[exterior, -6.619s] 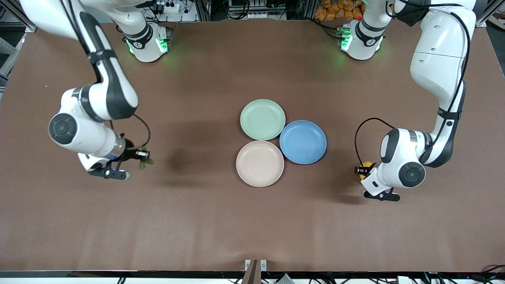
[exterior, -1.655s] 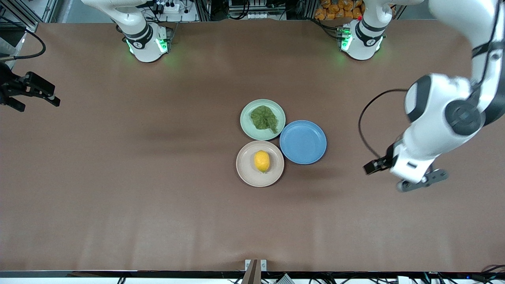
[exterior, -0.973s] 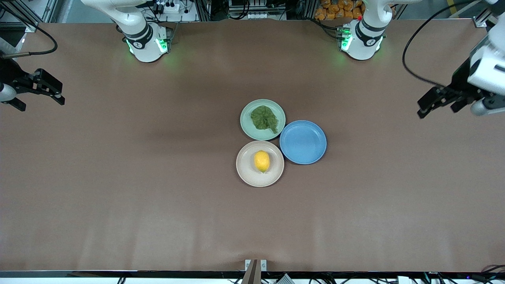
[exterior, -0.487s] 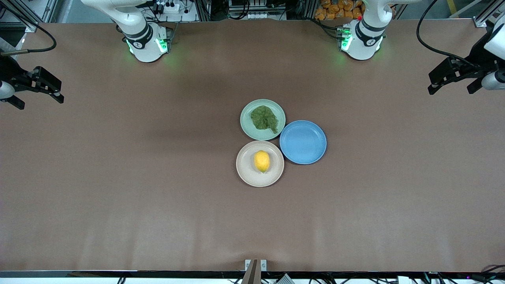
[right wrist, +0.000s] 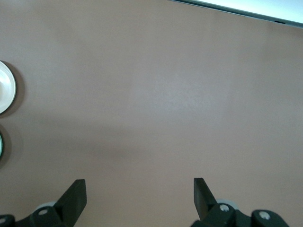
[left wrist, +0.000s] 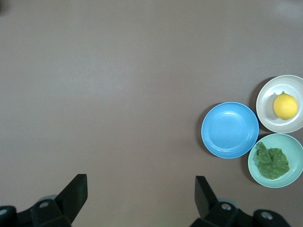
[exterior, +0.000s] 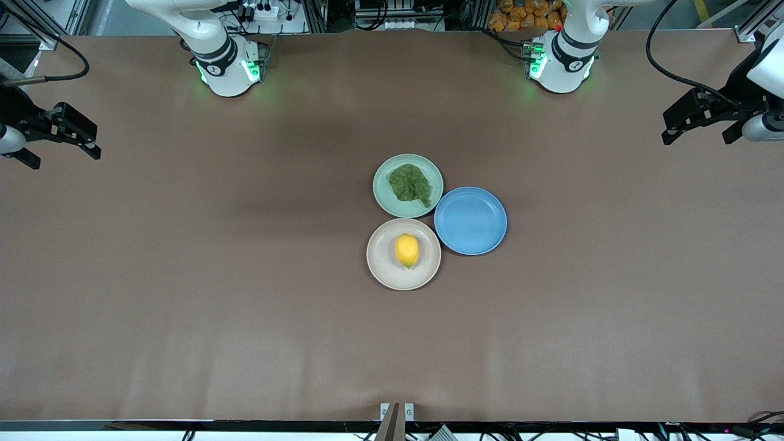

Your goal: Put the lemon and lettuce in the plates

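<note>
The yellow lemon [exterior: 407, 250] lies in the beige plate [exterior: 386, 269]. The dark green lettuce [exterior: 410, 184] lies in the mint green plate [exterior: 384, 195], which touches the beige plate and is farther from the front camera. My left gripper [exterior: 698, 135] is open and empty, raised over the left arm's end of the table. My right gripper [exterior: 61, 156] is open and empty, raised over the right arm's end. The left wrist view shows its open gripper [left wrist: 140, 194], the lemon [left wrist: 285, 106] and the lettuce [left wrist: 271, 161]. The right wrist view shows its open gripper [right wrist: 139, 196] over bare table.
An empty blue plate [exterior: 470, 220] touches both plates on the side toward the left arm's end; it also shows in the left wrist view [left wrist: 230, 129]. Brown tabletop [exterior: 245, 318] surrounds the plates. The right wrist view catches the beige plate's rim [right wrist: 5, 87].
Both grippers have let go: the lettuce now lies in the mint plate, the lemon in the beige plate. Both arms have drawn back and up to the table's ends.
</note>
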`<state>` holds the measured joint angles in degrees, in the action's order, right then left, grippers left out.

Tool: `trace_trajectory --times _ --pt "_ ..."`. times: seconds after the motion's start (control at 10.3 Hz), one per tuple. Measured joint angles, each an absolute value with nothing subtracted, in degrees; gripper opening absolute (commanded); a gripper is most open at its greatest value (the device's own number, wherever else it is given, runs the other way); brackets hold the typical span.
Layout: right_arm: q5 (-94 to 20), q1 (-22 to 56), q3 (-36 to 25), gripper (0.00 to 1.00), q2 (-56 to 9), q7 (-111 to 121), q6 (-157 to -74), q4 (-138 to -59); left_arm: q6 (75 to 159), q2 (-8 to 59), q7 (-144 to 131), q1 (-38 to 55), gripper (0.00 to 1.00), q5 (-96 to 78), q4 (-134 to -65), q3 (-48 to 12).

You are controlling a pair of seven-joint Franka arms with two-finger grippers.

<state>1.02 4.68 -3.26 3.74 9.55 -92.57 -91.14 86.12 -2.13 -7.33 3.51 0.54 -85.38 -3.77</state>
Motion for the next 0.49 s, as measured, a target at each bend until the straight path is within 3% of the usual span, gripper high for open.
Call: trace_trajectory --times 0.49 --pt "1.02 4.58 -3.52 1.0 3.89 9.54 -91.12 -91.11 86.02 -2.13 -7.33 3.51 1.0 0.43 -85.21 -4.01"
